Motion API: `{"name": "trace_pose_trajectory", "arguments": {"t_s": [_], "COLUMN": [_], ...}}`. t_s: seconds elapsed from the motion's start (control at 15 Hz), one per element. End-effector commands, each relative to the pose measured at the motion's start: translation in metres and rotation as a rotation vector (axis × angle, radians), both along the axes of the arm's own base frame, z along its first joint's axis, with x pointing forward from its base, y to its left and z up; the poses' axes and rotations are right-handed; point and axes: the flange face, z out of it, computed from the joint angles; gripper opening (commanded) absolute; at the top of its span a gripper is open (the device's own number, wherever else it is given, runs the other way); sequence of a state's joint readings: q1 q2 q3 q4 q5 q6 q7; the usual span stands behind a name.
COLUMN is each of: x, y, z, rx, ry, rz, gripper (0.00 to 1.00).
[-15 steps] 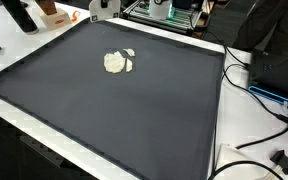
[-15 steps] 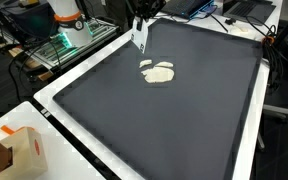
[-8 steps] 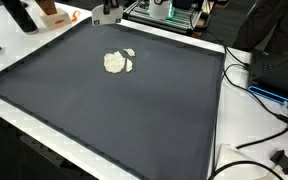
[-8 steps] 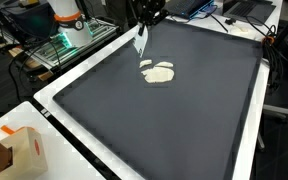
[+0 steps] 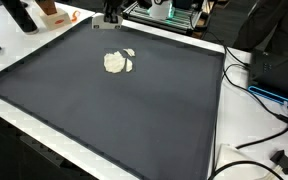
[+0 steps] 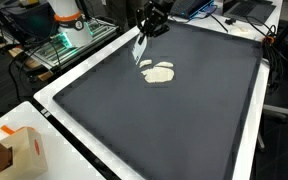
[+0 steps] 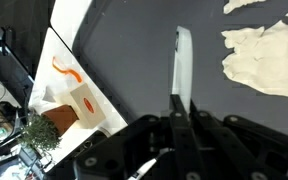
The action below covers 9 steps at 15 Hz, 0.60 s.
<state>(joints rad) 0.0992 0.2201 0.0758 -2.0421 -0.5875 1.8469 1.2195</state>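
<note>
Over the far side of the large black mat [image 6: 184,120] that covers the white worktop [image 6: 48,102], the dark end effector [image 6: 145,31] hangs with its jaws pinched together on the top end of a thin white flat strip [image 6: 139,48]. The strip dangles below the fingers, tilted a little. Its lower end hangs well above the mat.

From the wrist view, the end effector [image 7: 182,104] clamps the strip [image 7: 184,62] by one end, and the rest juts out straight over the mat [image 7: 134,60]. Near the strip's free end, but apart from it, lies a piece of cream dough [image 6: 160,73], flat on the mat with two smaller scraps beside it. Both exterior views show the dough [image 5: 116,63], and it also fills the right edge of the wrist view [image 7: 266,58].

Off the mat, at the worktop's corner, stands an orange-and-white carton [image 6: 22,150], with a small green plant [image 7: 39,135] beside it.
</note>
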Motion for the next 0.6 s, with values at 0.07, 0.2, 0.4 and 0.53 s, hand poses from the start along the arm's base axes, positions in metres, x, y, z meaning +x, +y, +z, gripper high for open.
{"name": "trace_pose_trajectory", "arguments": {"t_s": [0.07, 0.2, 0.4, 0.53], "x": [0.008, 0.01, 0.012, 0.013], "y": [0.002, 0.002, 0.003, 0.004], "z": [-0.023, -0.031, -0.042, -0.048], "rx": [-0.094, -0.112, -0.13, -0.14], "ry": [0.026, 0.035, 0.056, 0.07], "rz": [-0.045, -0.056, -0.052, -0.042], "gripper": [0.01, 0.01, 0.01, 0.01]}}
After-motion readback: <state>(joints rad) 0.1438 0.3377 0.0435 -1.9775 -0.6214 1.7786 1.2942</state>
